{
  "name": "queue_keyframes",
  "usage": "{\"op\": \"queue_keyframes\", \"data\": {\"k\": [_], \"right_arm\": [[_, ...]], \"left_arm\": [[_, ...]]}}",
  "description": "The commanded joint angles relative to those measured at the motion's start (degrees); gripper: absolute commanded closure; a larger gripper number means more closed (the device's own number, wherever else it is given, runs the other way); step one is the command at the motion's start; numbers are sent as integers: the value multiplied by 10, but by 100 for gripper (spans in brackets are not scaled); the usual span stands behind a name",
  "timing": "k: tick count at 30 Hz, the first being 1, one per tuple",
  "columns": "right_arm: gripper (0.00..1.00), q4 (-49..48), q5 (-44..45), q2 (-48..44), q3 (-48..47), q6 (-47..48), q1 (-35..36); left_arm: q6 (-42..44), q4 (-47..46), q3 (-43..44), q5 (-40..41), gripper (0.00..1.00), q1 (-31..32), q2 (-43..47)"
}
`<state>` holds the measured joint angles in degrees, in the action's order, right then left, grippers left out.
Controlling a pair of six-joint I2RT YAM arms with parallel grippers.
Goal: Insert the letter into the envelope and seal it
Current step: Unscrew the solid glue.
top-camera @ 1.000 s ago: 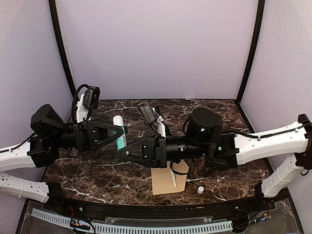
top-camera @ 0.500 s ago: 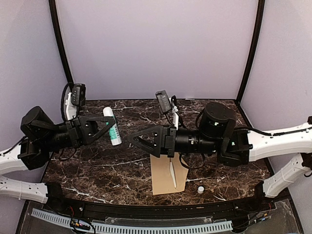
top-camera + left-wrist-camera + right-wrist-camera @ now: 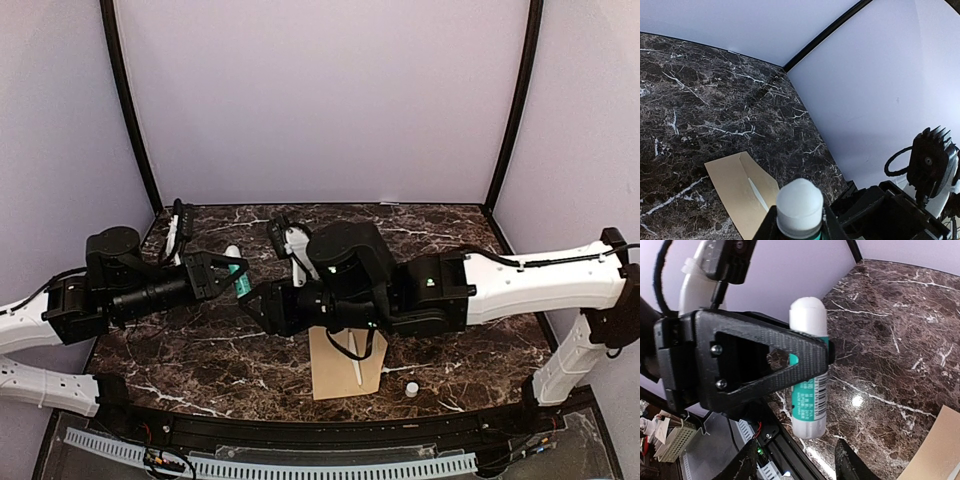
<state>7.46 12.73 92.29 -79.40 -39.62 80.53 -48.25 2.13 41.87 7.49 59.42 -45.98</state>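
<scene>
The envelope (image 3: 335, 375) is a kraft-brown paper rectangle lying flat on the table (image 3: 200, 360). It sits behind and below the right gripper's (image 3: 256, 305) jaws, and ahead of and below the left gripper's (image 3: 238, 272) jaws. A thin white sliver (image 3: 354, 362) runs along it; whether that is the letter cannot be told.

1. A robot lab cell: a left arm (image 3: 30, 325) and a right arm (image 3: 540, 280), both white and black, are bolted at the near edge of a dark marble-look worktop (image 3: 200, 350).
2. Plain lilac walls (image 3: 320, 100) close it in on three sides, with black posts (image 3: 125, 100) at the back corners.
3. A slotted cable duct (image 3: 250, 464) runs along the front rail, below the arm bases.
</scene>
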Motion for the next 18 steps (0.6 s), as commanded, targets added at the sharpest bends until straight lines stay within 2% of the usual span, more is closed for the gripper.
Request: {"op": "queue_keyframes", "data": {"k": [1, 6, 18], "right_arm": [[53, 84, 61, 33, -50, -10, 6], [57, 94, 55, 57, -70, -9, 6], [58, 85, 38, 85, -96, 12, 6]], "left_arm": [[-18, 17, 13, 19, 100, 1, -5], [-20, 13, 11, 12, 100, 0, -13], [-20, 4, 1, 3, 100, 1, -14]]}}
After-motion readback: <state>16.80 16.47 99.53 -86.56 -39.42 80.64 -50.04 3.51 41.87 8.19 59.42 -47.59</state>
